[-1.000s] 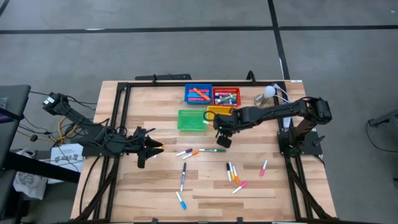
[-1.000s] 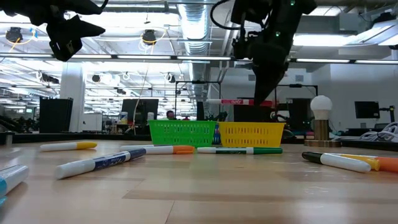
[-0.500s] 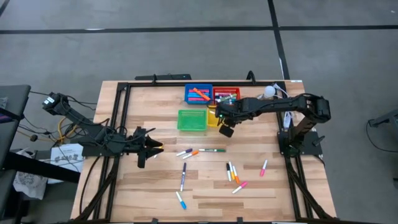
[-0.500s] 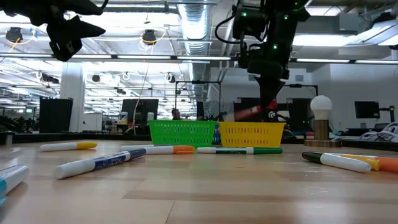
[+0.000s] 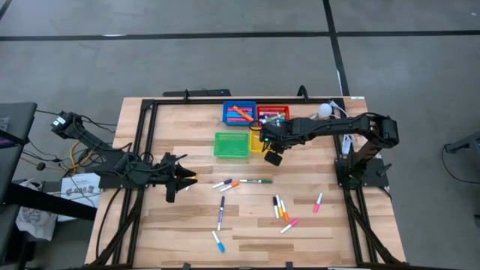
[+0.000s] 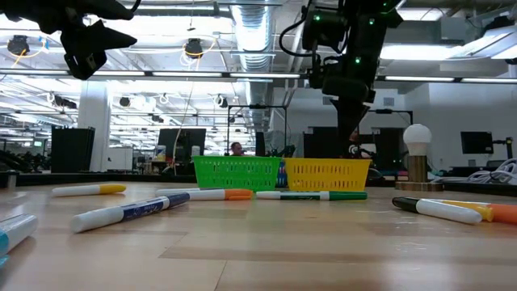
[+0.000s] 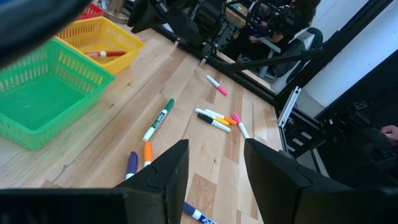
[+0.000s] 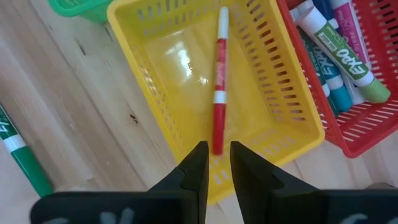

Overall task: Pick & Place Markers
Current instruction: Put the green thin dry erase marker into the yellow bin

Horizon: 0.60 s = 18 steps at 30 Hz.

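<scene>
A robotics lab in an open industrial hall: a pale wooden worktable (image 5: 247,225) framed by black metal rails (image 5: 142,142) stands on grey concrete floor (image 5: 225,67), while behind it exposed silver ceiling ducts (image 6: 250,24), dark computer monitors (image 6: 179,144) and long workbenches stretch away.

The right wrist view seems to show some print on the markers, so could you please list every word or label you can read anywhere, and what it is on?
"EXPO": on a white-bodied green marker in the red tray.
"EX...": cut off, on the green marker lying on the table.
Red marker in the yellow tray: print too blurred to read.
Markers in the other views: print too small to read.
</scene>
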Each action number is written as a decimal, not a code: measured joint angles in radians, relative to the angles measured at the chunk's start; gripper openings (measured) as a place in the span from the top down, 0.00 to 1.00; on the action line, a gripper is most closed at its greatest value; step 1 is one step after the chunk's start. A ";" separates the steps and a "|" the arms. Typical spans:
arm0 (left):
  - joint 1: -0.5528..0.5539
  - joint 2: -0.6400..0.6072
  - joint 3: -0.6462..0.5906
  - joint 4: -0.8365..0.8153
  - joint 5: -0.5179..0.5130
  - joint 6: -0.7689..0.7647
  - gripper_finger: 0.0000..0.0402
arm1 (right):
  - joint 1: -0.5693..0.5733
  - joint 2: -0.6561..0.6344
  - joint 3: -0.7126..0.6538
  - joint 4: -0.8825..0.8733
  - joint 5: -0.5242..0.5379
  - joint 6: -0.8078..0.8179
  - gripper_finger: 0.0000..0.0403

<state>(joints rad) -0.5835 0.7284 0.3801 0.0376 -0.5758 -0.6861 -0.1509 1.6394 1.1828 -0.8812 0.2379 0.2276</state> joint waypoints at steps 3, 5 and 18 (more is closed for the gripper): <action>0.000 0.000 0.000 0.000 0.000 0.000 0.62 | 0.003 0.000 0.000 0.007 0.000 0.000 0.85; 0.000 0.000 0.000 0.000 0.000 0.000 0.62 | 0.008 0.000 0.000 0.013 -0.002 0.000 0.85; 0.000 0.000 0.000 0.000 0.000 0.000 0.62 | 0.163 0.000 0.000 0.254 -0.212 0.008 0.85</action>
<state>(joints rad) -0.5835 0.7284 0.3801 0.0376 -0.5758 -0.6861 0.0121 1.6396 1.1828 -0.6275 0.0261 0.2354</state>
